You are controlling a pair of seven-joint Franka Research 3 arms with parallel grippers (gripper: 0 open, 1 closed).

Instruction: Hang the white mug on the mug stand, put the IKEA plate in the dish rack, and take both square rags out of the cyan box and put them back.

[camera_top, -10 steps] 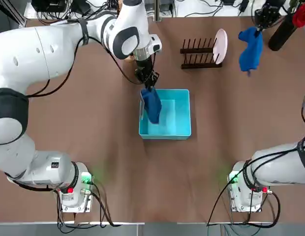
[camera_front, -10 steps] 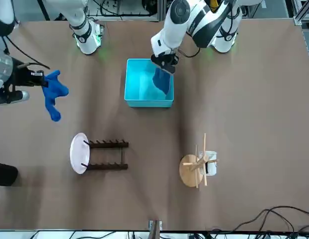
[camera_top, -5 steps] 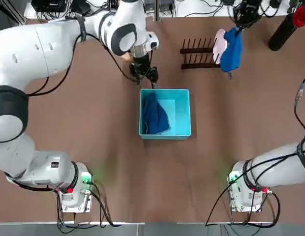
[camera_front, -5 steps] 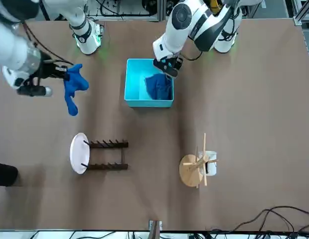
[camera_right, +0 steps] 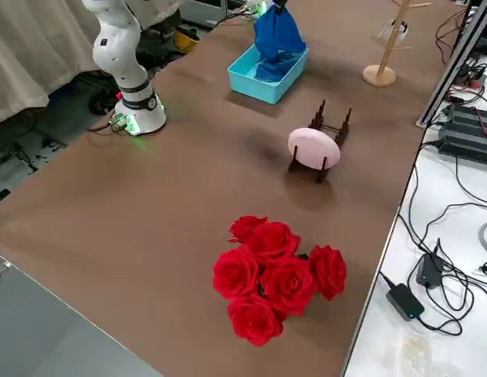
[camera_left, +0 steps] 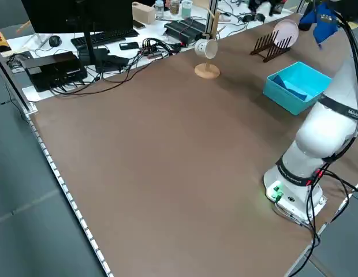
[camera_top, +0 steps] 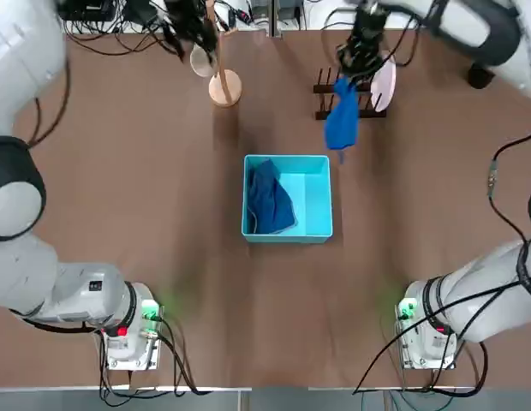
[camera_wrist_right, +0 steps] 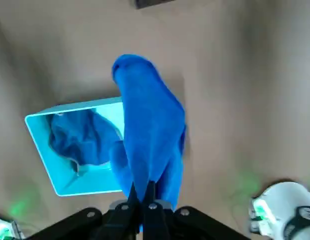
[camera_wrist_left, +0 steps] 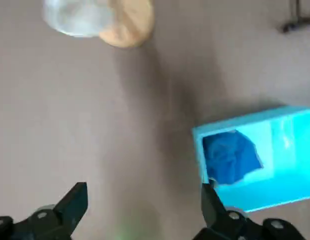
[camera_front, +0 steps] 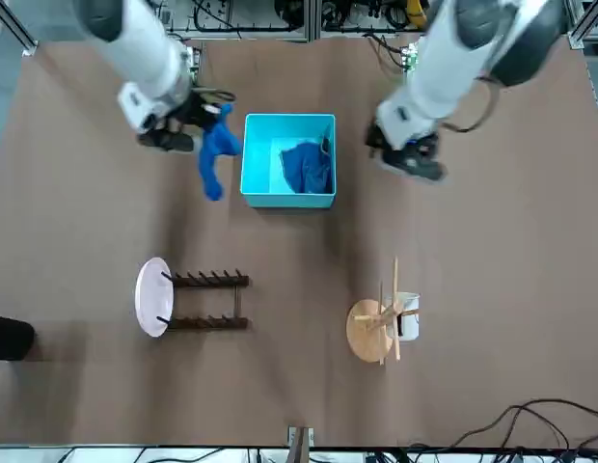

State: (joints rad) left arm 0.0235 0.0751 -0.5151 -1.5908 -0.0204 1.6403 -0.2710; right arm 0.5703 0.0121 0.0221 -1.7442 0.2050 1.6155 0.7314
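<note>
The flat brown counter (camera_top: pixel 120 197) carries a square, low-walled cyan box (camera_top: pixel 314 201) of smooth plastic at its middle. One soft dark-blue rag (camera_top: pixel 268 199) lies crumpled in the box's half toward the robot's left. The second rag (camera_top: pixel 341 122) hangs limp in a long fold, pinched at its top by the right pincer (camera_wrist_right: pixel 143 197), above the counter between the box and the dish rack (camera_top: pixel 343 94). That dark, thin-pronged rack holds the round white IKEA plate (camera_top: pixel 384 79) on edge at its end. The slim light-wood mug stand (camera_top: pixel 223 84) bears the small white mug (camera_top: pixel 200 60). The left pincer (camera_wrist_left: pixel 143 210) is raised, fingers spread, empty.
</note>
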